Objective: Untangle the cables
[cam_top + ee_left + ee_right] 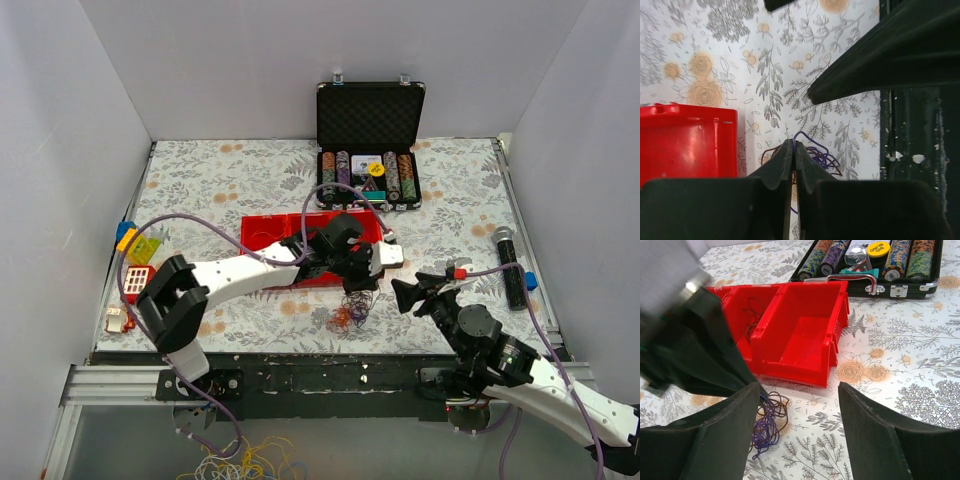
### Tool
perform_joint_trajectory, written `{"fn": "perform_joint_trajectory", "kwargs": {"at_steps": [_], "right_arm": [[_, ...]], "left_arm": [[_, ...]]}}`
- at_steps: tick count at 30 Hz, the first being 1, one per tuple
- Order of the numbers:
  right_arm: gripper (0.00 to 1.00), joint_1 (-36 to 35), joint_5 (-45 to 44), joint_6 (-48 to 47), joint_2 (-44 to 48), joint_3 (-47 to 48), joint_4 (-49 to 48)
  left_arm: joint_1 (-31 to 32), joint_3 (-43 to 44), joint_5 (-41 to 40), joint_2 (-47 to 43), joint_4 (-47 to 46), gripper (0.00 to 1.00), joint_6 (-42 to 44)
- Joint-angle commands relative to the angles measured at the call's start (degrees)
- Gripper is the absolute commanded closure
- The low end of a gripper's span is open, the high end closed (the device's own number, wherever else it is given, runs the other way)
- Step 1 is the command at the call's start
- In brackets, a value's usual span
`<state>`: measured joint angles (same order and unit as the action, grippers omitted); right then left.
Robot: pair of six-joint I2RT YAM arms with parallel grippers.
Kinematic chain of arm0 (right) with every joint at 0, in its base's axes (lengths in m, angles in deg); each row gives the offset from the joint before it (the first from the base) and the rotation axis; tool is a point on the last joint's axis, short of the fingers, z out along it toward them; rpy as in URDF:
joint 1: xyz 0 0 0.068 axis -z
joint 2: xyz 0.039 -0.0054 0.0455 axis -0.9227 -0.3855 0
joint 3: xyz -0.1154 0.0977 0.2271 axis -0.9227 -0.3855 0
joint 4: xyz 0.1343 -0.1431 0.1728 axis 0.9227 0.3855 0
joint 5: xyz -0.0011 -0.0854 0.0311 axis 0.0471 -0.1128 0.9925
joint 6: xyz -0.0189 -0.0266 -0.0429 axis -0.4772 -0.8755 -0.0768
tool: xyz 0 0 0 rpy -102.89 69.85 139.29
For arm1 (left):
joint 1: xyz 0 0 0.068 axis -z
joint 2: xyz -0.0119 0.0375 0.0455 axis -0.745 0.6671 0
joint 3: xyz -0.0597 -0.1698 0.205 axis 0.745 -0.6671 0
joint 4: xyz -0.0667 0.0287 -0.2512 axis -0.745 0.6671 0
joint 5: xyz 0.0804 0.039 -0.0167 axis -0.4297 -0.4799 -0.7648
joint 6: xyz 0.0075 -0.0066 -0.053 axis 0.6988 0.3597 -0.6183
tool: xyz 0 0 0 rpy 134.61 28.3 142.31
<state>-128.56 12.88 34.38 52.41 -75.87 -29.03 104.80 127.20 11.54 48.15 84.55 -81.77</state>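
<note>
While clamped shut in the left gripper (794, 146), purple strand of the cables (348, 316) at lower centre of the top view, just below the red bin (262, 232). Close beside, right gripper (799, 395) spread open. Step in hand: drawing one wire free. Next, likely: pin the remaining tangle, pull apart.

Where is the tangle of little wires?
In the top view, the tangle of thin orange, purple and brown wires lies front and centre, just in front of the red plastic bin, under the left pincer.
</note>
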Motion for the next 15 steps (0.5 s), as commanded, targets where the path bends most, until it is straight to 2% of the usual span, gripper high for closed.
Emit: {"fn": "perform_joint_trajectory", "kwargs": {"at_steps": [1, 7, 15], "right_arm": [[0.24, -0.2, 0.5, -1.4, -1.1, 2.8, -4.4], [0.17, -0.2, 9.3, -6.2, -3.8, 2.6, -13.6], [0.13, -0.1, 19.1, -7.4, -14.7, 6.2, -20.9]], "left_arm": [[0.2, 3.3, 0.9, -11.6, 2.8, 1.00, -3.5], [0.2, 2.2, 1.3, -21.1, 5.0, 1.00, -5.2], [0.3, 0.7, 0.1, -25.5, 5.9, 1.00, -3.1]]}}
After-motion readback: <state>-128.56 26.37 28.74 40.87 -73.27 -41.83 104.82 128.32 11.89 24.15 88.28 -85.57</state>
